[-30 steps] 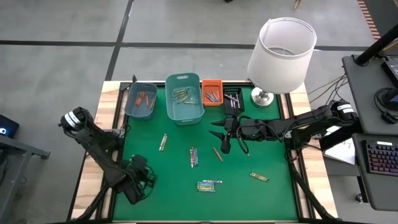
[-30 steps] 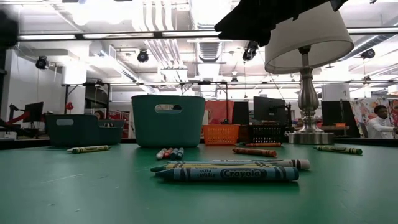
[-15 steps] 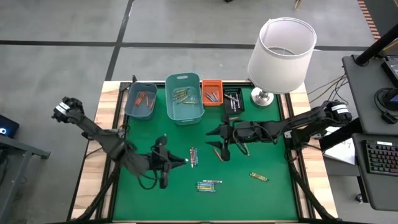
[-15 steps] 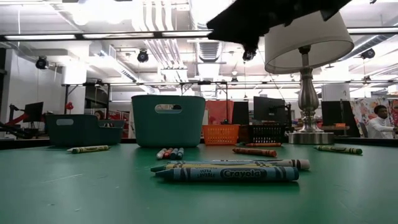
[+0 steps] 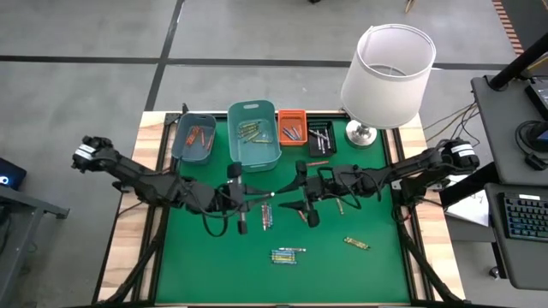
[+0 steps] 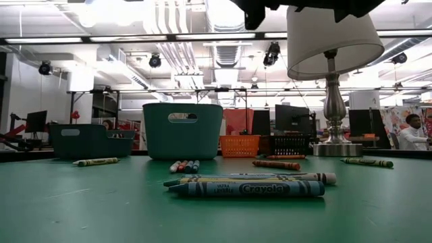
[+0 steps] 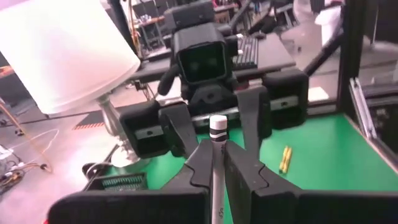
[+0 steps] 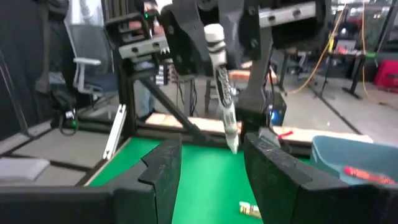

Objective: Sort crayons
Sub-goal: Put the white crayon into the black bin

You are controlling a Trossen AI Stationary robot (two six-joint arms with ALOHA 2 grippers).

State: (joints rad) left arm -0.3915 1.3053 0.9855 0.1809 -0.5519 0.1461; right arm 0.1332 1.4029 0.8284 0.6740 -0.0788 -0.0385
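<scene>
My left gripper [image 5: 253, 198] hangs above the mat's middle, level, shut on a grey-white crayon [image 7: 216, 134]. My right gripper [image 5: 296, 197] faces it from the right, open, its fingers [image 8: 163, 169] standing either side of the crayon's free end [image 8: 232, 144] without touching it. Loose crayons lie flat on the green mat: a bunch [image 5: 266, 216], one [image 5: 300, 213], a near bunch [image 5: 288, 255], one at right [image 5: 356, 244] and an orange one [image 5: 318, 162]. In the low view the near bunch [image 6: 246, 187] lies in front. My left gripper pinches the grey-white crayon's shaft [image 7: 215, 163] between its two fingers. The fingers come level from the table's left and lie across the upright crayon. Its white end [image 5: 271, 195] sticks up above the fingertips and its other end points down, clear of the mat.
Along the far edge stand a grey-blue bin [image 5: 193, 137], a teal bin [image 5: 254, 134], an orange bin [image 5: 292, 127] and a black bin [image 5: 320, 135], with crayons inside. A lamp [image 5: 387, 73] rises at the far right corner. Bare mat lies near left and near right.
My left gripper has risen from the near left of the mat and swung toward the middle, tipping from pointing down to level and rolling, with the crayon in it. My right gripper has shifted slightly left and tipped up toward it.
</scene>
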